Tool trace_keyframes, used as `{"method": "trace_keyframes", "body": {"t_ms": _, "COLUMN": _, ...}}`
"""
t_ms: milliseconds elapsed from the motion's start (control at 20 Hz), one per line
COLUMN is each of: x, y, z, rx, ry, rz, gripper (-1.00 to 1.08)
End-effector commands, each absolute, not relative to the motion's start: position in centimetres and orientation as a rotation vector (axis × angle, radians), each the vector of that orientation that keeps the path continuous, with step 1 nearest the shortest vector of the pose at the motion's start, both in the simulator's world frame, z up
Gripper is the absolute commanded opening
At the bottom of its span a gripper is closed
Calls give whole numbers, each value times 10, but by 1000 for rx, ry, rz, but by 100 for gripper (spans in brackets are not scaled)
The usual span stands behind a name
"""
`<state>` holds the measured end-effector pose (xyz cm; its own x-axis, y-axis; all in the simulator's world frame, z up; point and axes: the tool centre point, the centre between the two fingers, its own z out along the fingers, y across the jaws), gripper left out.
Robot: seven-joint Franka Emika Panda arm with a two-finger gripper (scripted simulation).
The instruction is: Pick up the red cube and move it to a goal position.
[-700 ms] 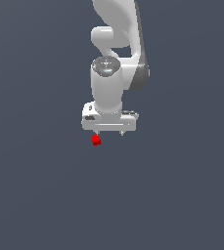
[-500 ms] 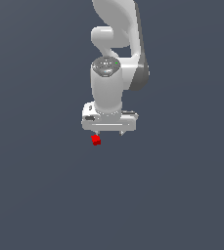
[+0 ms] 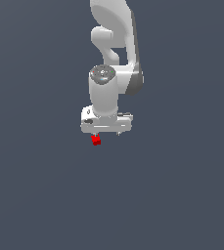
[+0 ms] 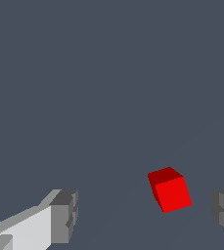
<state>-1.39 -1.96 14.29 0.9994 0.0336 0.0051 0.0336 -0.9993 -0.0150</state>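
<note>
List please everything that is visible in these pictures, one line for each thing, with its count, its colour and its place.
red cube: one, bright red, on the dark grey surface, between the two fingers and touching neither, nearer to one finger than to the other; in the exterior view it shows just below the hand.
surface: one, plain dark grey, filling the background of both views.
arm: one, white with grey joints, coming down from the top of the exterior view.
hand: one, white with grey fingertips, open, above the cube.
</note>
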Motion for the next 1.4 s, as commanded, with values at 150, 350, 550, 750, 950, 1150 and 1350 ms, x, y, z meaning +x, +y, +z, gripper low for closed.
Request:
{"method": "trace_keyframes", "body": {"t_ms": 150, "x": -30, "y": -35, "z": 109, "rx": -3125, "ry": -185, "rz": -5, "gripper": 100}}
{"method": "trace_keyframes", "body": {"t_ms": 350, "x": -43, "y": -50, "z": 78, "rx": -3119, "ry": -304, "rz": -3, "gripper": 100}}
{"method": "trace_keyframes", "body": {"t_ms": 550, "x": -51, "y": -64, "z": 53, "rx": -3110, "ry": -401, "rz": -2, "gripper": 100}}
{"method": "trace_keyframes", "body": {"t_ms": 750, "x": -57, "y": -74, "z": 35, "rx": -3103, "ry": -471, "rz": -1, "gripper": 100}}
{"method": "trace_keyframes", "body": {"t_ms": 950, "x": -60, "y": -81, "z": 24, "rx": -3098, "ry": -514, "rz": 0, "gripper": 100}}
{"method": "trace_keyframes", "body": {"t_ms": 1150, "x": -60, "y": -83, "z": 20, "rx": -3096, "ry": -528, "rz": 0, "gripper": 100}}
{"method": "trace_keyframes", "body": {"t_ms": 1350, "x": -60, "y": -83, "z": 20, "rx": -3096, "ry": -528, "rz": 0, "gripper": -100}}
